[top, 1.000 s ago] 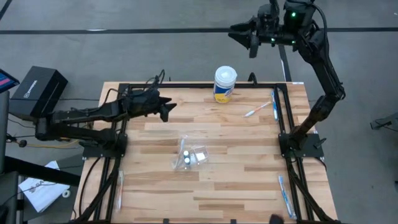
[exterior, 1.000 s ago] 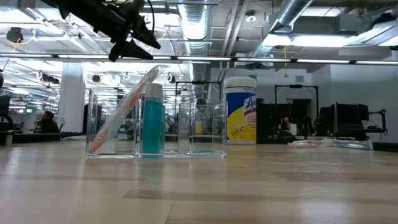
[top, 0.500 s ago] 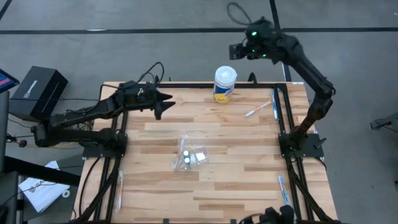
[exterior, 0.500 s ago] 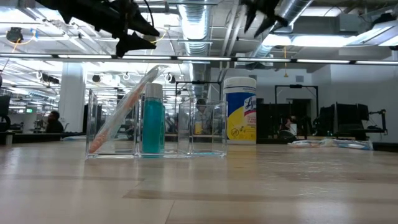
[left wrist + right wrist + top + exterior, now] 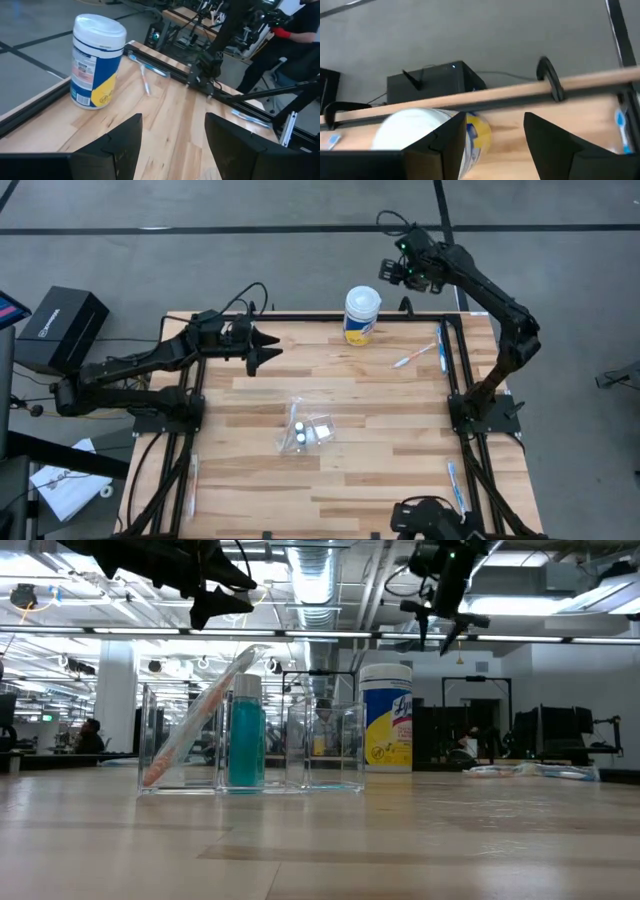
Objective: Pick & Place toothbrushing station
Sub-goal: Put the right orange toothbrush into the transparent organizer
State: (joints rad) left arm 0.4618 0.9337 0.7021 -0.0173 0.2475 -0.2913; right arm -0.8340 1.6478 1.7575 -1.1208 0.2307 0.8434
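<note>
A clear organizer [image 5: 307, 430] stands mid-table. In the low view [image 5: 250, 745] it holds a teal bottle [image 5: 246, 740] and a pinkish tube [image 5: 195, 730] that leans against its wall. A white toothbrush [image 5: 414, 357] lies on the table at the far right and also shows in the left wrist view [image 5: 145, 80]. My left gripper [image 5: 268, 350] is open and empty in the air over the table's far left part. My right gripper [image 5: 384, 272] is open and empty, high above the far edge, just right of the wipes canister [image 5: 361, 314].
The wipes canister stands at the far edge [image 5: 95, 60]. Blue toothbrushes lie along the right rail [image 5: 441, 345] and near the right front [image 5: 457, 490]. A black box [image 5: 60, 328] sits off the table's left. A person [image 5: 295, 30] is beyond the table's right side.
My right gripper has swung from beyond the far right corner toward the table and down, turning about, and is now next to the wipes canister. My left gripper has stayed almost in place. Both have stayed open.
</note>
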